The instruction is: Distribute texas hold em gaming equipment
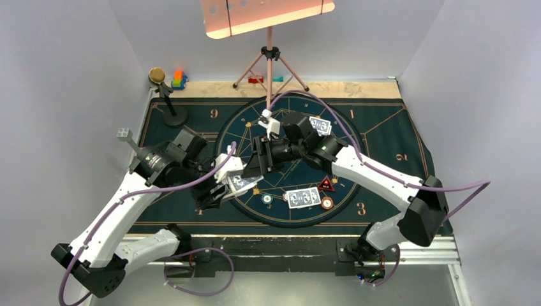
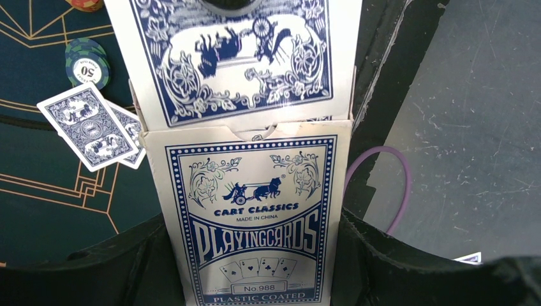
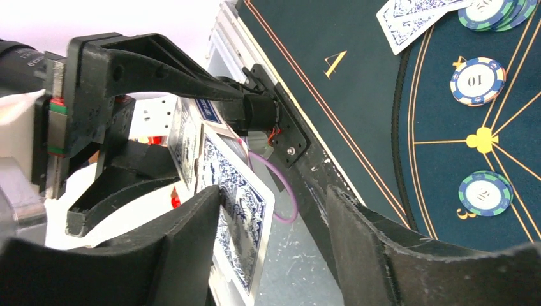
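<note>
My left gripper (image 1: 224, 189) is shut on a blue-and-white playing card box (image 2: 252, 217), held above the mat's near left part. A card (image 2: 236, 57) sticks out of the box's open top. My right gripper (image 3: 274, 210) is open around that card (image 3: 239, 217): the card lies against one finger (image 3: 191, 236), and the other finger stands well apart. Two dealt cards (image 1: 303, 197) lie on the mat, with more cards (image 1: 321, 125) at the far right. A teal chip (image 1: 266, 199), an orange chip (image 1: 327, 203) and the red-edged triangular marker (image 1: 326, 185) lie nearby.
The dark game mat (image 1: 395, 137) covers the table. A pink tripod (image 1: 270, 64), a small black stand (image 1: 167, 95) and toy blocks (image 1: 178, 80) are at the back. More chips (image 3: 477, 80) and two cards (image 2: 89, 124) lie on the mat. A purple cable (image 2: 395, 185) hangs below the box.
</note>
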Available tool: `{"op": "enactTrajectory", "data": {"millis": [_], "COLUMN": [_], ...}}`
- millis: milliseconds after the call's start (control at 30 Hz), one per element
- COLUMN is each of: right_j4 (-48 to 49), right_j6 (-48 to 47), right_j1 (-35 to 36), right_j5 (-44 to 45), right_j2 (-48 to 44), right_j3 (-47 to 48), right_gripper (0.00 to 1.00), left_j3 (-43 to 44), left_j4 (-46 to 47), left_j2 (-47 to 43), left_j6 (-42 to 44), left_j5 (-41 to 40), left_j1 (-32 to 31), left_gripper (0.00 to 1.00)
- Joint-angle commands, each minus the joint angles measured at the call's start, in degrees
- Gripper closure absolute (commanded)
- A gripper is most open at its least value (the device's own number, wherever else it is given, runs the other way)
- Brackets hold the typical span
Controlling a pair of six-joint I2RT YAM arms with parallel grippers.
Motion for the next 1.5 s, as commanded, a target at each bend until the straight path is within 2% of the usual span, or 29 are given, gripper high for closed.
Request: {"op": "enactTrajectory", "data": {"millis": [0, 300, 367, 533, 767, 1000, 1300, 1467], "right_j4": [-1.30, -6.25, -7.43, -8.40, -11.10, -14.26, -12.29, -12.75], "right_j6": [-1.14, -4.07, -4.75, -5.08, -5.97, -7.62, -6.78, -7.97], "right_j1": [-0.79, -0.98, -0.99, -0.99, -1.84, -4.42, -5.01, -5.02], "right_j5": [3.00, 7.78, 9.00, 10.11, 11.97, 12.42, 7.72, 7.39], "right_j2": [-3.06, -4.46, -4.63, -5.27, -6.54, -8.57, -9.52, -10.21], "right_j3": [1.31, 3.89, 4.57, 5.68, 7.84, 10.79, 9.90, 10.81], "right_gripper": [0.40, 0.47, 0.51, 0.70, 0.81, 0.87, 0.90, 0.96], "left_j3": [2.64, 2.42, 2.38, 2.08, 1.90, 1.83, 1.54, 1.29], "left_j4": [0.44, 0.44, 0.39, 0.52, 0.53, 0.34, 0.62, 0.63], "left_j2": [-0.34, -0.56, -0.58, -0.73, -0.92, -1.15, -1.33, -1.57], "left_j6": [0.92, 0.80, 0.86, 0.79, 0.86, 0.85, 0.85, 0.85], "left_j5": [1.59, 1.76, 1.75, 1.68, 1.50, 1.40, 1.68, 1.50], "left_j1": [0.27, 0.29, 0.26, 0.28, 0.30, 0.27, 0.24, 0.26], "left_gripper": [1.00, 1.00, 1.00, 1.00, 1.00, 1.00, 1.00, 1.00]}}
